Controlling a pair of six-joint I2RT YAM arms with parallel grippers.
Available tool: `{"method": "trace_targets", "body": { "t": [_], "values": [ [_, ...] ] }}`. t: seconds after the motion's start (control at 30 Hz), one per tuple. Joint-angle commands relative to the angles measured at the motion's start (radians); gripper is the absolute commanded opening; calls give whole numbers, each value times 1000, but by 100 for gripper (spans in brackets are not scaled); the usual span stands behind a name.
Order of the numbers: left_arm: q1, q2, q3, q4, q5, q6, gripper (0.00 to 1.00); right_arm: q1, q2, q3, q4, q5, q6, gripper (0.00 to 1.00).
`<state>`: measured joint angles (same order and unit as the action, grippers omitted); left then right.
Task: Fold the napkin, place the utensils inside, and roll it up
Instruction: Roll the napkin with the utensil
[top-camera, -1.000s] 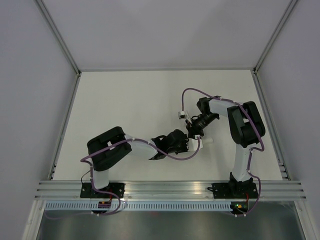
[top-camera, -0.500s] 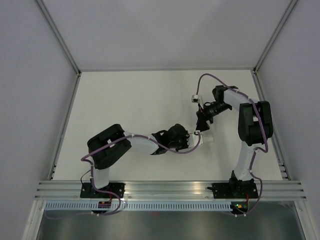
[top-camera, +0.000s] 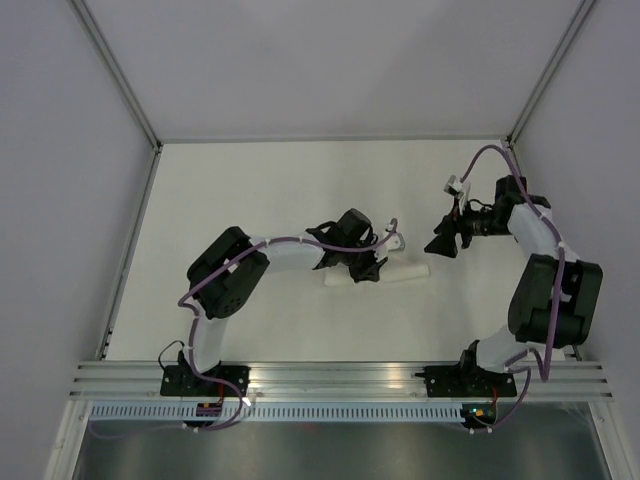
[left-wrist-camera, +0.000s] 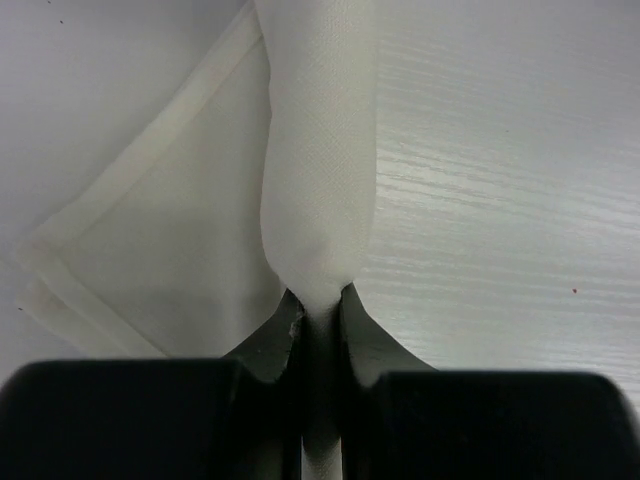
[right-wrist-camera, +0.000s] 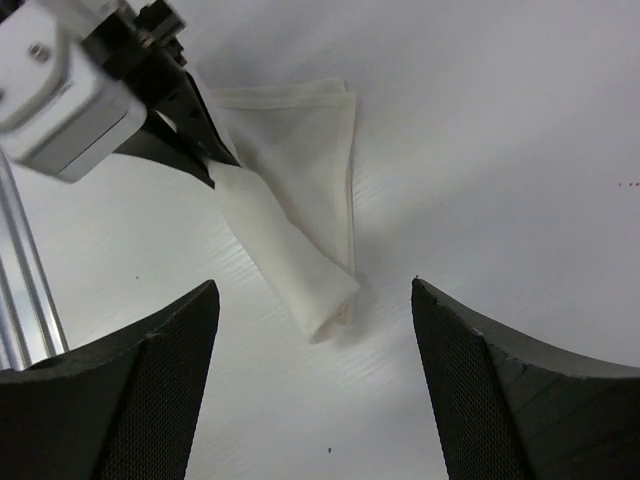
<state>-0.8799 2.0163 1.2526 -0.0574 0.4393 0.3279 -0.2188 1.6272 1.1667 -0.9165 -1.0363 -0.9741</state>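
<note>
Top view: the rolled napkin (top-camera: 410, 272) lies on the table (top-camera: 250, 190), its middle at the left gripper (top-camera: 367, 268), while the right gripper (top-camera: 441, 245) hangs apart to its right. Left wrist: the jaws pinch the roll's middle, with a loose corner lying flat beside it. Right wrist: the fingers are spread wide, and the roll's far end is apparently untouched beyond them.

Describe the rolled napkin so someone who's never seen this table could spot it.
Look at the white table, just right of centre between the two arms. The napkin lies there as a slim white cloth roll, its middle pinched in the left arm's fingers. It alone is cloth, a flat loose corner trailing beside it.
</note>
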Motion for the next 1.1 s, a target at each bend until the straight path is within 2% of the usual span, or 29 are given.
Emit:
{"method": "trace_targets", "body": {
  "t": [0.0, 0.1, 0.27, 0.5, 0.83, 1.07],
  "values": [
    [39, 104, 69, -269, 145, -75, 2, 28, -169, -174, 291, 63, 72, 83],
    [58, 186, 180, -378, 171, -98, 2, 123, -390, -417, 553, 235, 110, 83],
    [82, 249, 243, -449, 210, -144, 2, 324, -544, -611, 743, 418, 160, 85],
    [107, 320, 315, -530, 295, -171, 3, 557, -553, -706, 855, 610, 153, 83],
    [119, 372, 378, -599, 348, -170, 3, 786, -469, -811, 1071, 867, 106, 81],
    [130, 386, 392, -625, 397, -156, 5, 840, -376, -814, 1093, 926, 75, 67]
  ]
}}
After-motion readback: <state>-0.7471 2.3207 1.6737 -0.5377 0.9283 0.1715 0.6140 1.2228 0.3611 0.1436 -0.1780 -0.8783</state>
